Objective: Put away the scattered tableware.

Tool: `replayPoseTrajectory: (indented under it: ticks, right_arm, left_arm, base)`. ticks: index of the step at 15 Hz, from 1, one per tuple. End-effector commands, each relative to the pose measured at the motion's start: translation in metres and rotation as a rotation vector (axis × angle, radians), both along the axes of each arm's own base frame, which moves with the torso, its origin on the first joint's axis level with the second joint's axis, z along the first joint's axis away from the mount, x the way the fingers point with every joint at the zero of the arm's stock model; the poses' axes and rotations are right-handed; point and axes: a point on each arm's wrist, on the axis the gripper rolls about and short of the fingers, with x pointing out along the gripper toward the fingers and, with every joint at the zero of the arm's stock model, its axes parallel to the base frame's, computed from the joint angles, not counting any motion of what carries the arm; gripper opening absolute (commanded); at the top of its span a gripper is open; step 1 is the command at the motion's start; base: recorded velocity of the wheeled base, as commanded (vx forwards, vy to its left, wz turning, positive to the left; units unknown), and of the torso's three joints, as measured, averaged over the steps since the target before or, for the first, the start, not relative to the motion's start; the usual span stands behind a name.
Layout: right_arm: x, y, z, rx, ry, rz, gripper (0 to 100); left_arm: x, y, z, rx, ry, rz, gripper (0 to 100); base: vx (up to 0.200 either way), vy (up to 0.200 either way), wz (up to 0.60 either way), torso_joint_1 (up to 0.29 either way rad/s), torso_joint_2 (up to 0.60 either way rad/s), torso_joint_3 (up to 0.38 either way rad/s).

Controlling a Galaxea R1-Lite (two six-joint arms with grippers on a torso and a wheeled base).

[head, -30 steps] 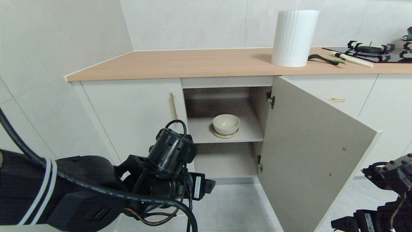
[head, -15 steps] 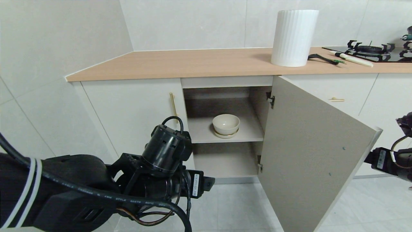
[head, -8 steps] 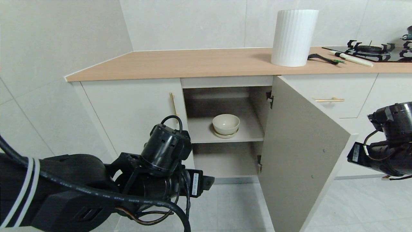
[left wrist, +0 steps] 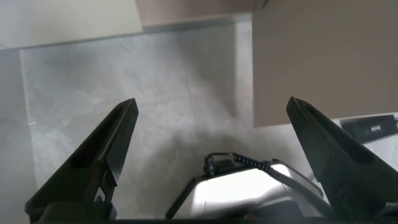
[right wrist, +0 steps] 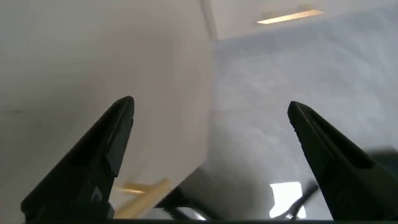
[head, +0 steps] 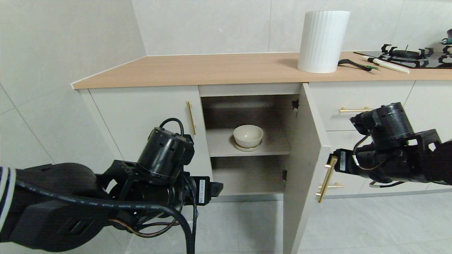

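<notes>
The beige bowl (head: pixel 248 135) is sitting on a small plate (head: pixel 248 147) on the upper shelf (head: pixel 222 145) inside the open cupboard, under the table (head: pixel 197 69). The lower shelf (head: pixel 243 180) is lying beneath it. The cupboard door (head: pixel 304 165) is standing partly open, its edge facing the camera and its gold handle (head: pixel 326 179) facing the robot's right.

The right claw (head: pixel 334 163) is hovering just beside that handle on the door's outer side; whether it is touching the door I cannot tell. In the right wrist view its fingers (right wrist: pixel 102 158) are spreading wide apart and gripping nothing, with the door's pale face (right wrist: pixel 93 62) ahead of them.

The left claw (head: pixel 216 189) is hanging low in front of the closed left cupboard door (head: pixel 144 123), above the tiled floor (head: pixel 247 225). Its fingers (left wrist: pixel 96 162) are also standing wide apart and carrying nothing.

On the table a tall white ribbed container (head: pixel 323 41) is standing, with a black utensil (head: pixel 354 64) and a white-handled tool (head: pixel 386 65) lying beside it near the stove (head: pixel 409 55).
</notes>
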Motion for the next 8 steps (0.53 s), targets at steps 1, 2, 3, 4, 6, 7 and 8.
replayPoseTrajectory:
  ticks: [1, 2, 3, 4, 6, 7, 8]
  right_arm:
    - [0.027, 0.031, -0.014, -0.004, 0.024, 0.054, 100]
    - [0.034, 0.035, -0.017, -0.004, 0.026, 0.059, 100]
    - [0.044, 0.040, -0.022, -0.004, 0.031, 0.061, 100]
    - [0.050, 0.043, -0.024, -0.003, 0.034, 0.065, 100]
    - [0.064, 0.052, -0.030, 0.032, 0.046, 0.108, 100]
    - [0.071, 0.055, -0.032, 0.039, 0.045, 0.115, 100]
    - [0.076, 0.058, -0.034, 0.040, 0.042, 0.116, 100]
  left_arm:
    - [-0.008, 0.010, 0.008, 0.001, -0.025, -0.004, 100]
    - [-0.009, 0.011, 0.009, 0.000, -0.029, -0.002, 100]
    - [-0.007, 0.016, 0.012, -0.005, -0.038, 0.013, 100]
    - [-0.007, 0.020, 0.017, -0.008, -0.052, 0.020, 100]
    - [-0.007, 0.028, 0.023, -0.011, -0.076, 0.033, 100]
    - [-0.008, 0.030, 0.026, -0.017, -0.085, 0.036, 100]
    - [-0.009, 0.031, 0.028, -0.020, -0.092, 0.039, 100]
  base:
    - [0.000, 0.000, 0.00, 0.000, 0.00, 0.000]
    - [0.000, 0.000, 0.00, 0.000, 0.00, 0.000]
    - [0.000, 0.000, 0.00, 0.000, 0.00, 0.000]
    - [0.000, 0.000, 0.00, 0.000, 0.00, 0.000]
    - [0.000, 0.000, 0.00, 0.000, 0.00, 0.000]
    - [0.000, 0.000, 0.00, 0.000, 0.00, 0.000]
    - [0.000, 0.000, 0.00, 0.000, 0.00, 0.000]
